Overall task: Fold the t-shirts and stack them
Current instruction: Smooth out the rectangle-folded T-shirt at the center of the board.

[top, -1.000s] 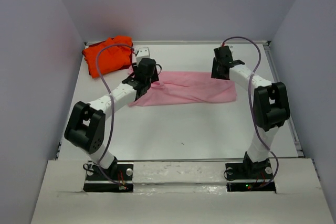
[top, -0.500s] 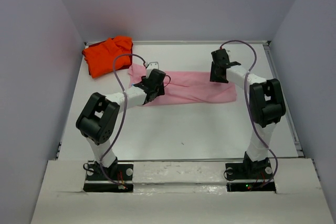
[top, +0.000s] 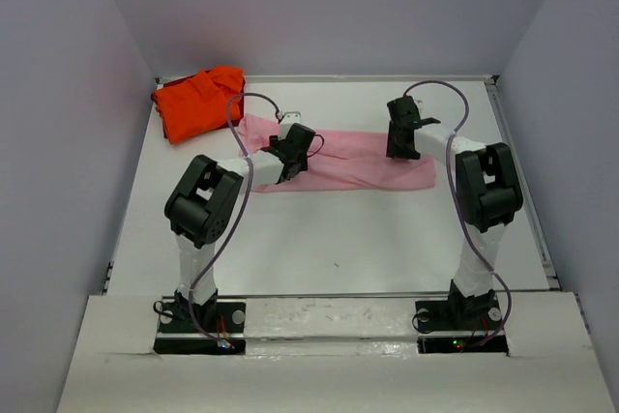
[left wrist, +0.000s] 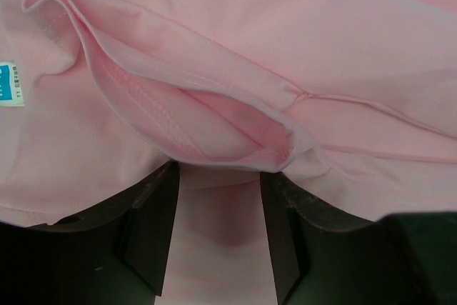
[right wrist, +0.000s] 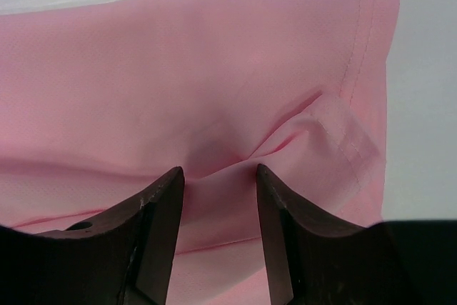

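Observation:
The light pink t-shirt lies in a long crumpled band across the back middle of the white table. The orange-red t-shirt lies bunched in the far left corner. My left gripper is low over the pink shirt's left part. In the left wrist view it is open, with a folded hem of pink cloth at its tips. My right gripper is over the shirt's right part. In the right wrist view it is open, with a pink crease just beyond its tips.
The white table is enclosed by grey walls on the left, back and right. A blue-and-white tag shows in the left wrist view.
My left gripper has moved right along the pink shirt, from its left end towards the middle. My right gripper has shifted slightly left. The shirts have barely moved.

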Controlling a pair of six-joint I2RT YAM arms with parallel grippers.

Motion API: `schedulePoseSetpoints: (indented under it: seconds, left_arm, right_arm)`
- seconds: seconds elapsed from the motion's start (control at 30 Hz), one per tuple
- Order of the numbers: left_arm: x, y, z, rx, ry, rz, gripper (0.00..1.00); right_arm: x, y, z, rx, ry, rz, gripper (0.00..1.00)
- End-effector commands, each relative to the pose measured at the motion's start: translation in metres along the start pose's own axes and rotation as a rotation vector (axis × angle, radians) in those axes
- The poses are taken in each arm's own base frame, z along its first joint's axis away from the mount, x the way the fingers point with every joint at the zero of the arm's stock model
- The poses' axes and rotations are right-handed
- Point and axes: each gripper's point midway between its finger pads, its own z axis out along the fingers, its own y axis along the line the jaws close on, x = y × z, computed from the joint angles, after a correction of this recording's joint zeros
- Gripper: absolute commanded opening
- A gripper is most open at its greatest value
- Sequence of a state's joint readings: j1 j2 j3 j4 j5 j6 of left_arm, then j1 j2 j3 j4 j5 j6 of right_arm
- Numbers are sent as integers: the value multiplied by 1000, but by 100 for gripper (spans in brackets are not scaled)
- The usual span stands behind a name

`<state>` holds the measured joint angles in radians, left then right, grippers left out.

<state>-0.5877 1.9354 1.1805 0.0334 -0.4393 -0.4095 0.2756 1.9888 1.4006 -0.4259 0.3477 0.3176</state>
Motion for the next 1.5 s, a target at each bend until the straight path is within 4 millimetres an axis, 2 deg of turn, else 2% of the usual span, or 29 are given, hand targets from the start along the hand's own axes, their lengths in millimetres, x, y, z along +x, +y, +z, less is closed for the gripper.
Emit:
schedulePoseSetpoints:
  seconds: [0.0,0.17,0.3,0.33,0.47,0.57,0.7,0.8,0.97,1.13,1.23,1.3,1.33,1.4,1.43,1.47]
  left_arm:
    - [-33,-7,3,-23,-73,19,59]
    - [-60,-19,-1,4,-105,14,59]
    - [-70,-22,3,1,-122,47,58]
    - [-63,-18,8,-19,-96,71,58]
    - [-70,-15,19,-18,-96,56,57]
    - [-63,-17,28,-15,-82,65,57]
    - [-52,-10,37,-34,-63,74,57]
    - [-55,-6,35,-50,-82,70,57]
    - [-81,-3,7,-32,-147,28,57]
    - [-117,-2,-26,-10,-200,26,57]
    - [-164,2,-68,10,-268,41,58]
    - [-178,3,-85,27,-283,63,58]
    - [-190,5,-102,45,-311,57,58]
    - [-192,6,-117,93,-329,30,58]
    - [-203,10,-140,128,-373,-8,59]
    - [-194,10,-139,148,-382,-23,59]
  right_arm:
    - [0,-1,-6,-1,-20,19,50]
    - [15,-6,1,22,-1,10,50]
    - [17,-4,2,18,18,18,50]
    - [19,-4,2,16,22,14,50]
    - [19,-12,-3,48,15,17,50]
    - [18,-17,-8,61,7,12,50]
    - [10,-24,-18,89,-11,17,50]
    - [0,-27,-31,92,-40,25,50]
    - [-17,-34,-53,93,-95,34,51]
    - [-21,-37,-61,98,-101,31,51]
    - [-13,-39,-57,105,-81,25,51]
    - [-7,-40,-53,115,-67,19,51]
    - [-4,-41,-50,122,-57,14,50]
    - [1,-44,-46,142,-47,5,51]
    - [5,-45,-42,151,-35,-6,51]
    - [7,-45,-40,157,-29,-12,51]
